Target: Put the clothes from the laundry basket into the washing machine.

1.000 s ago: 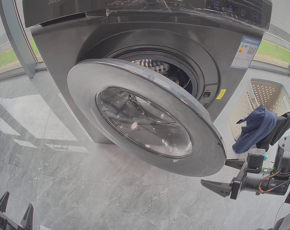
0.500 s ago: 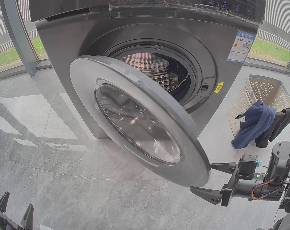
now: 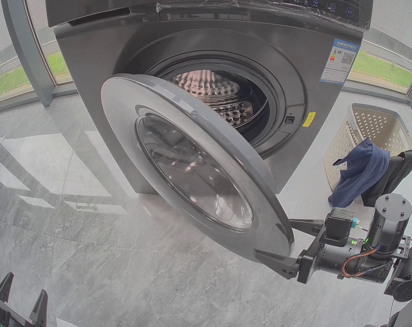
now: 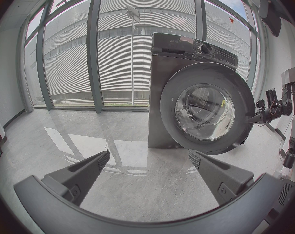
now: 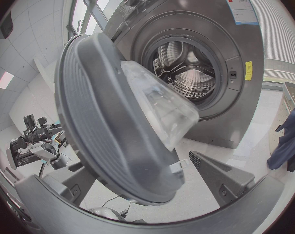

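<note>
The grey washing machine [image 3: 215, 37] stands ahead with its round door [image 3: 192, 169] swung partly open and the steel drum [image 3: 215, 96] showing behind it. My right gripper [image 3: 290, 244] is open at the door's lower right rim, one finger on each side of the edge; the right wrist view has that rim [image 5: 98, 121] between its fingers. A beige laundry basket [image 3: 378, 123] sits on the floor to the machine's right, with a blue garment [image 3: 360, 171] and a black garment [image 3: 397, 173] draped over its near rim. My left gripper [image 3: 22, 296] hangs open and holds nothing, low at the left.
Glossy grey tile floor [image 3: 101, 260] spreads in front and to the left of the machine. A window pillar [image 3: 19, 42] rises at the far left, with glass walls behind. The open door juts out over the floor between me and the drum.
The door has swung further open and more of the drum shows. My right gripper has moved left along with the door's rim. The head view has shifted slightly.
</note>
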`<state>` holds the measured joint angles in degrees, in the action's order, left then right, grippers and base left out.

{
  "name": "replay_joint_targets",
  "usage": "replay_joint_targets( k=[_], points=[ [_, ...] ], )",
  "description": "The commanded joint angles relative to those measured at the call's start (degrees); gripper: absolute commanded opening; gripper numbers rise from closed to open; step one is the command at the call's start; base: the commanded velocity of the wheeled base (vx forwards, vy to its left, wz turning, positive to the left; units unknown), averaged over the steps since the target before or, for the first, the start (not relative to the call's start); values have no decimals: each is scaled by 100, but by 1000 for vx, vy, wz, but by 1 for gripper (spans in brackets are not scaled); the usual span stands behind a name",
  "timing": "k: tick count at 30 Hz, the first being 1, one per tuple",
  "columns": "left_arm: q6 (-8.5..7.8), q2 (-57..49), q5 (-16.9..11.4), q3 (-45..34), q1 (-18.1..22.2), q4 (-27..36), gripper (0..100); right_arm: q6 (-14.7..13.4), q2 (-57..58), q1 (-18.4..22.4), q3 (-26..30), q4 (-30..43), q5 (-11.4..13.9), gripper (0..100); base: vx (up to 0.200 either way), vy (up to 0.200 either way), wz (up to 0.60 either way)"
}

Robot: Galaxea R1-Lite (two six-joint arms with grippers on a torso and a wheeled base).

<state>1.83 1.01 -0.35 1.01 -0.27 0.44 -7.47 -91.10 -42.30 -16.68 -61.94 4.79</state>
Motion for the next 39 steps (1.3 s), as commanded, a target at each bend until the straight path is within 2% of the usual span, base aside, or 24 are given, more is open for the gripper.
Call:
replay_joint_targets(
  k=[1, 8, 13, 16, 19, 20, 22, 23, 27, 35, 39],
  points=[
    [2, -84, 0, -92, 0, 0, 100, 0, -479, -243, 7, -275, -4, 100, 0, 0, 0],
    [2, -84, 0, -92, 0, 0, 100, -149, -488, -648, 279, -433, -128, 100, 0, 0, 0],
    [2, -92, 0, -92, 0, 0, 100, -158, -250, -595, 824, -477, -242, 100, 0, 0, 0],
    [2, -92, 0, -92, 0, 0, 100, -149, 57, -525, 1369, -450, -259, 100, 0, 0, 0],
    [2, -84, 0, -92, 0, 0, 100, -149, 180, -402, 1527, -398, -259, 100, 0, 0, 0],
    [2, -92, 0, -92, 0, 0, 100, -132, 224, -59, 1615, -389, -242, 100, 0, 0, 0],
    [-7, -84, 0, -92, 0, 0, 100, -123, 224, 108, 1615, -398, -242, 100, 0, 0, 0],
    [-7, -92, 0, -92, 0, 0, 100, -123, 215, 328, 1571, -450, -224, 100, 0, 0, 0],
    [-7, -84, 0, -92, 0, 0, 100, -123, 154, 609, 1184, -433, -233, 100, 0, 0, 0],
    [2, -92, 0, -92, 0, 0, 100, -123, -426, 723, -11, -327, -251, 100, -25, 0, 0],
    [2, -84, 0, -92, 0, 0, 100, -123, -725, 653, -283, -345, -242, 100, -200, 0, 0]
  ],
)
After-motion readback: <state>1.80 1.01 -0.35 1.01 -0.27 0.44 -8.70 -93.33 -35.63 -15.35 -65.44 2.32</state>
